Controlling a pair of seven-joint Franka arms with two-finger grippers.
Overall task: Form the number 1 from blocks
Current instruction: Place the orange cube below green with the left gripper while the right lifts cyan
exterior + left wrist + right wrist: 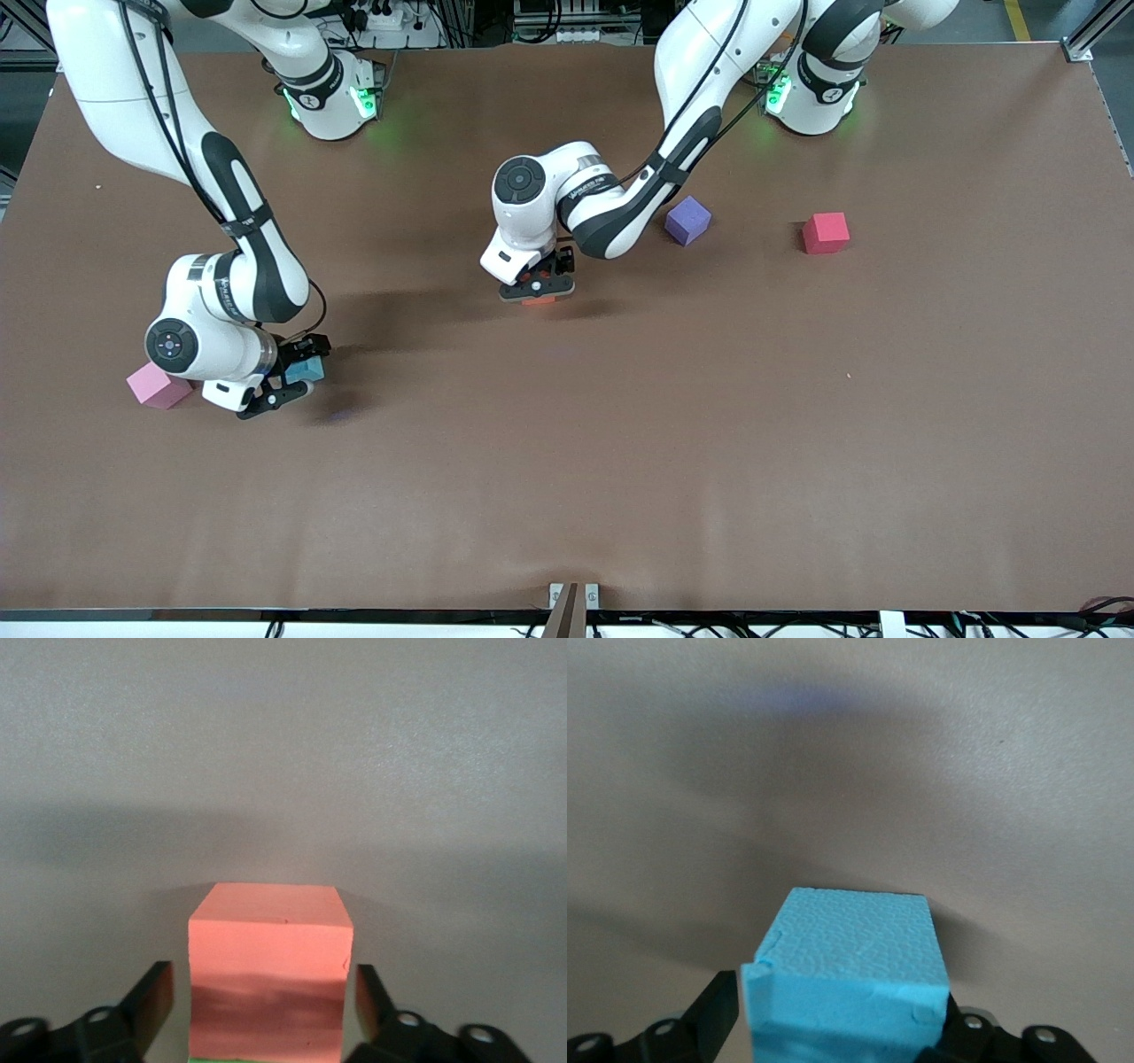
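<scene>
An orange block (pixel 270 939) rests on the table mid-way along it, seen as a sliver (pixel 538 301) under my left gripper (pixel 537 291). That gripper (pixel 264 983) straddles it open, with a gap at each finger. A green block (pixel 266 1060) shows only as a thin strip against the orange one. My right gripper (pixel 297 379) is open around the light blue block (pixel 850 966), which rests on the table beside the pale pink block (pixel 158 385). The purple block (pixel 687 220) lies farther from the camera, toward the left arm's end.
A crimson-red cube (pixel 826 232) sits on the brown table (pixel 709 443) toward the left arm's end, beside the purple block. A small bracket (pixel 573 595) stands at the table's near edge.
</scene>
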